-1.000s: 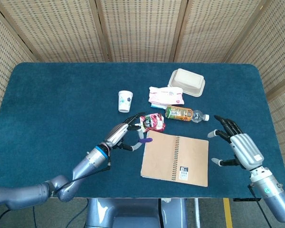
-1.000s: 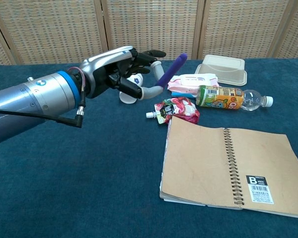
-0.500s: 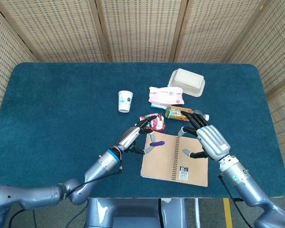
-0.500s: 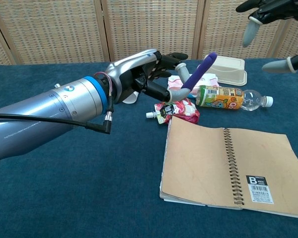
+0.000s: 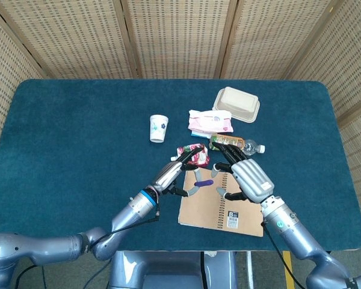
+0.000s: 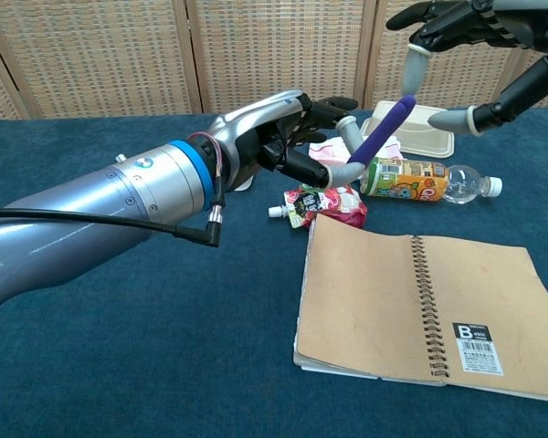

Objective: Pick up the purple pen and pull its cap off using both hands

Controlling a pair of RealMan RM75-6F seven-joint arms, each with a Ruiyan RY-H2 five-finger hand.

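Fingers (image 6: 347,172) of the left hand (image 6: 272,137) pinch the purple pen (image 6: 382,133), holding it tilted in the air above the notebook (image 6: 420,306). The right hand (image 5: 245,176) hovers beside the pen's upper end, fingers spread and grasping nothing. A pouch (image 6: 326,203), bottle (image 6: 425,181) and paper cup (image 5: 159,127) lie on the blue surface (image 5: 72,132).

A white sticker (image 6: 477,348) at the lower right of the brown spiral notebook (image 6: 411,301), in the lower right of the chest view, bears a bold "B" above a barcode; its smaller print is illegible. The bottle (image 6: 422,179) label's lettering cannot be read.
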